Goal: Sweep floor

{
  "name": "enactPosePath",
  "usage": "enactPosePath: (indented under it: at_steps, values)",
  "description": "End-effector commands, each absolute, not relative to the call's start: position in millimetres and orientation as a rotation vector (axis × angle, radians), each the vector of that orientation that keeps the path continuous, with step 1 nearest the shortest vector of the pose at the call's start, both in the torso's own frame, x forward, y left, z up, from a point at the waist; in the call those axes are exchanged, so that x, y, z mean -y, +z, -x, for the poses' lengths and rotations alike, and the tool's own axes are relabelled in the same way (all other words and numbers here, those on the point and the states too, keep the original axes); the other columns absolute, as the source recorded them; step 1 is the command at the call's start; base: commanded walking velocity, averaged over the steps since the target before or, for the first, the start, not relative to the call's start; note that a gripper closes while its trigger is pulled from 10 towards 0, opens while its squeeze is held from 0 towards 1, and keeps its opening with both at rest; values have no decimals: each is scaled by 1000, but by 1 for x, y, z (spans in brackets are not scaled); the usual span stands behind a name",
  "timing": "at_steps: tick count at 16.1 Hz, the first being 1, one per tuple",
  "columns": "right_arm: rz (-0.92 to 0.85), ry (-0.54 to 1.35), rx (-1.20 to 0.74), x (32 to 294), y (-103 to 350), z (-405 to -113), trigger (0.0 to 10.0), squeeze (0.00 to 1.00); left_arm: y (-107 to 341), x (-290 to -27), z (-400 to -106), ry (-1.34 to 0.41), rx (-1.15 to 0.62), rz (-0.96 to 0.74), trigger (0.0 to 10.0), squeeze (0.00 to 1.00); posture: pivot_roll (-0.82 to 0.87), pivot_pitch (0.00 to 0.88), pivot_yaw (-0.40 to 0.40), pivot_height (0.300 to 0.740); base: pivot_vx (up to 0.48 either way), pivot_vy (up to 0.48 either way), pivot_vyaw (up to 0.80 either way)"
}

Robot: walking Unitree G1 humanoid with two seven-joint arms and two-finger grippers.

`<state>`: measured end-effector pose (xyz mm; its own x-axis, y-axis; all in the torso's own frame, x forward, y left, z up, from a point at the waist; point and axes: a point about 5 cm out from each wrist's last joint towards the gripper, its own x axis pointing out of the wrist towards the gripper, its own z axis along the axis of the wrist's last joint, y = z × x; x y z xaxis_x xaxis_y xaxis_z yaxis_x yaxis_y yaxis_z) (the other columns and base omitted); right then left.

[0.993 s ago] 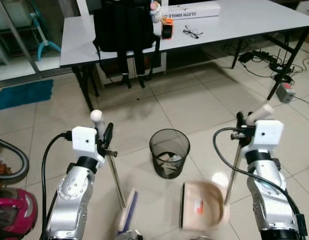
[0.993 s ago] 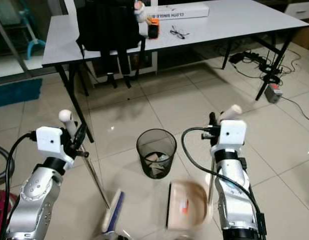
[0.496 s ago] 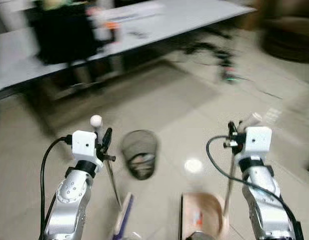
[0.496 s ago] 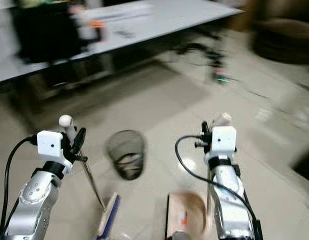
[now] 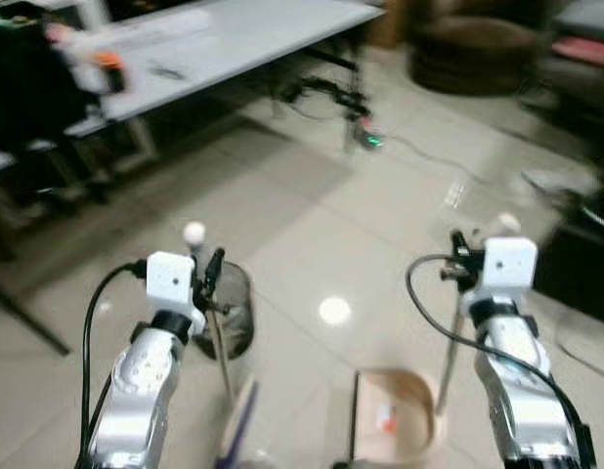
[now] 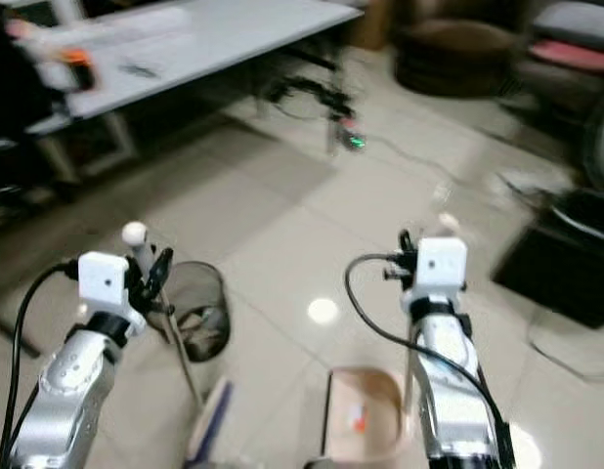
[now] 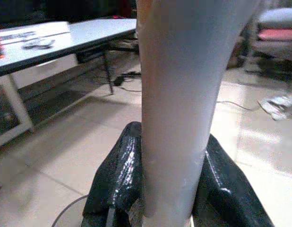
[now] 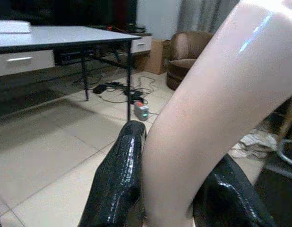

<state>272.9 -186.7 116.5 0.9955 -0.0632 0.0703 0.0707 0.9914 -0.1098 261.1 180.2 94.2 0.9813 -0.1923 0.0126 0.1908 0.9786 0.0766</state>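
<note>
My left gripper point(image 5: 210, 277) is shut on the pale handle of a broom point(image 7: 174, 94). The broom's metal shaft slants down to its head point(image 5: 237, 427) on the floor tiles near my feet. My right gripper point(image 5: 459, 256) is shut on the cream handle of a dustpan point(image 8: 207, 109). The beige dustpan point(image 5: 395, 428) rests on the floor in front of me with a small orange sticker inside. A black mesh wastebasket point(image 5: 234, 311) holding some rubbish stands just behind the left gripper. The eye views are blurred.
A grey table point(image 5: 194, 44) with black legs runs along the back left. Cables and a device with a green light point(image 5: 368, 140) lie beyond it. A brown armchair point(image 5: 468, 39) sits at the back right and a dark object point(image 5: 587, 278) stands close on the right.
The camera has swung to the right, so the table and wastebasket slid left in view and the armchair appeared. Both grippers keep the same hold on their handles.
</note>
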Motion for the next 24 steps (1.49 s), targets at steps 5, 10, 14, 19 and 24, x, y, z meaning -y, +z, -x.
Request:
enactPosePath:
  at_steps: [5,10,14,19,24]
  values:
    - [85,-88,86,185,129,-274,10000,0,106,-180,-269,-207,61,-109,10000,0,-12,55,60,740,0,0,-800]
    - [70,-77,114,182,147,-276,10000,0,111,-180,-273,-204,74,-95,10000,0,-15,60,67,740,0,0,-800]
    - [77,-71,100,182,151,-277,10000,0,110,-179,-273,-205,72,-88,10000,0,-15,62,63,740,0,0,-800]
    - [82,-67,64,180,143,-274,10000,0,110,-179,-273,-212,69,-91,10000,0,-15,66,68,740,0,0,-800]
    - [80,-72,66,181,139,-272,10000,0,110,-180,-275,-190,68,-113,10000,0,-14,72,68,740,0,-70,-529]
